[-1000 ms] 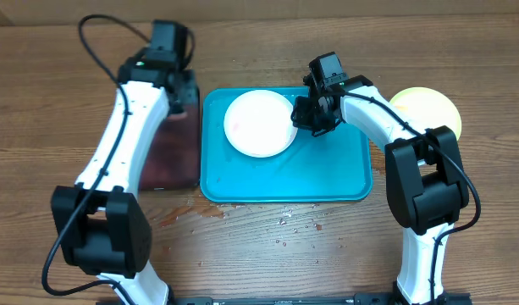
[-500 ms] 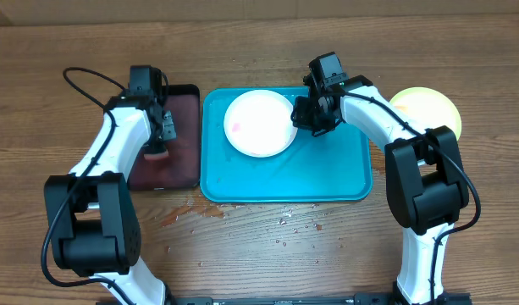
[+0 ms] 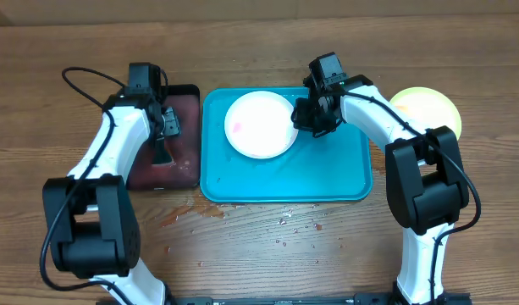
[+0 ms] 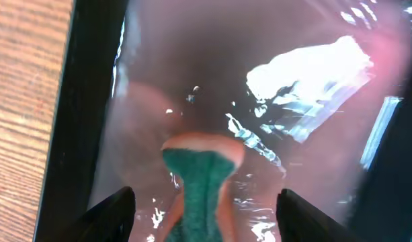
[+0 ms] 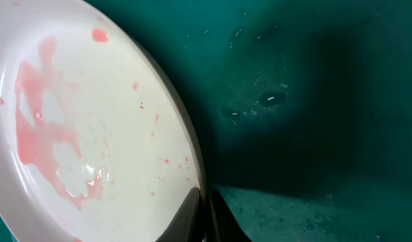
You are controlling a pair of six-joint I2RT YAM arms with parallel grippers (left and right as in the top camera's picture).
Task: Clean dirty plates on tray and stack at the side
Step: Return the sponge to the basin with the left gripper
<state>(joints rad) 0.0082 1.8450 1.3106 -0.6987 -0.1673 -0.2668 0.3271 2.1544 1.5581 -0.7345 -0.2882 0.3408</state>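
The white plate (image 3: 259, 124), smeared with red sauce (image 5: 51, 134), lies at the back left of the turquoise tray (image 3: 327, 178). My right gripper (image 3: 306, 119) is shut on the plate's right rim; in the right wrist view its gripper (image 5: 206, 210) pinches the plate's edge (image 5: 182, 144) over the tray floor (image 5: 313, 101). A pale green plate (image 3: 428, 108) sits on the table to the right of the tray. My left gripper (image 4: 207, 214) stands open over a green and orange sponge (image 4: 197, 176), its fingers (image 4: 115, 210) apart from the sponge on both sides.
The sponge lies in a black tray with a wet reddish inside (image 3: 181, 168), left of the turquoise tray; its black rim (image 4: 85, 101) runs beside wooden table. Sauce drops and wet specks (image 3: 286, 223) dot the table in front of the turquoise tray.
My left gripper swung over the black tray and opened, letting go of the sponge, which now rests in that tray. The right gripper and the white plate have not moved.
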